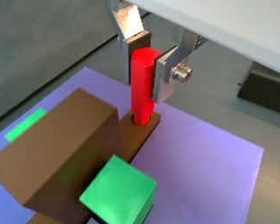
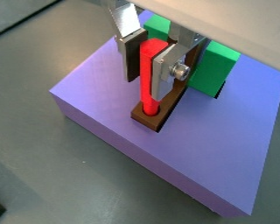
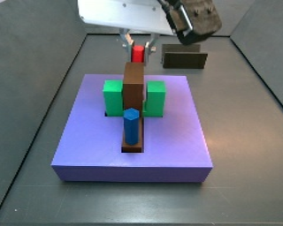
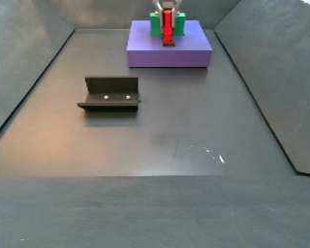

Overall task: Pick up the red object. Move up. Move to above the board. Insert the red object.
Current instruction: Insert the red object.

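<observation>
The red object (image 1: 143,87) stands upright with its lower end in a hole at the end of the brown board (image 1: 133,142). It shows in both wrist views (image 2: 147,83) and in both side views (image 3: 138,54) (image 4: 167,29). My gripper (image 1: 147,74) is shut on the red object's upper half, a silver finger on each side, also seen in a wrist view (image 2: 146,87). The board (image 3: 134,88) runs along the purple slab (image 3: 96,141) between the green blocks. Its hole end shows in a wrist view (image 2: 156,120).
A blue peg (image 3: 131,126) stands in the board's other end. Green blocks (image 3: 113,97) (image 3: 156,95) flank the board on the slab. The fixture (image 4: 109,94) stands on the grey floor away from the slab. Dark walls ring the floor.
</observation>
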Controlling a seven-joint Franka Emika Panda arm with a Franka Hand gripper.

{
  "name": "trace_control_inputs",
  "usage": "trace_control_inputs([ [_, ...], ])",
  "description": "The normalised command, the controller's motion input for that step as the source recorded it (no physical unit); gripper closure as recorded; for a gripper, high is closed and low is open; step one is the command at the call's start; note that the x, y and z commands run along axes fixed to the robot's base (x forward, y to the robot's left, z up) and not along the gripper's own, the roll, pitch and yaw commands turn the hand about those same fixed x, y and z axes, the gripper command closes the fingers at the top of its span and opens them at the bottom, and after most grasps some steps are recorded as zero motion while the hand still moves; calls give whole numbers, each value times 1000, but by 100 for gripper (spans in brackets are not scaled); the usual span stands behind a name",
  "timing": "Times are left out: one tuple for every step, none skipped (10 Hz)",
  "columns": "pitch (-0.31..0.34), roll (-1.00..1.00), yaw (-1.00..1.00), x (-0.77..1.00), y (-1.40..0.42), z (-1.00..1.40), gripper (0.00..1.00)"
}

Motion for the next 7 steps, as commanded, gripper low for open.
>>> trace_control_inputs([
  [4, 194, 0, 0, 0, -414, 100],
  [0, 244, 0, 0, 103, -474, 100],
  [23, 210, 0, 0, 171, -391, 100],
  [27, 121, -34, 0, 0, -340, 100],
  [0, 9, -17, 0, 0, -206, 100],
  [0, 13, 0, 0, 0, 0, 100],
  [0, 0, 0, 0, 0, 0, 100],
])
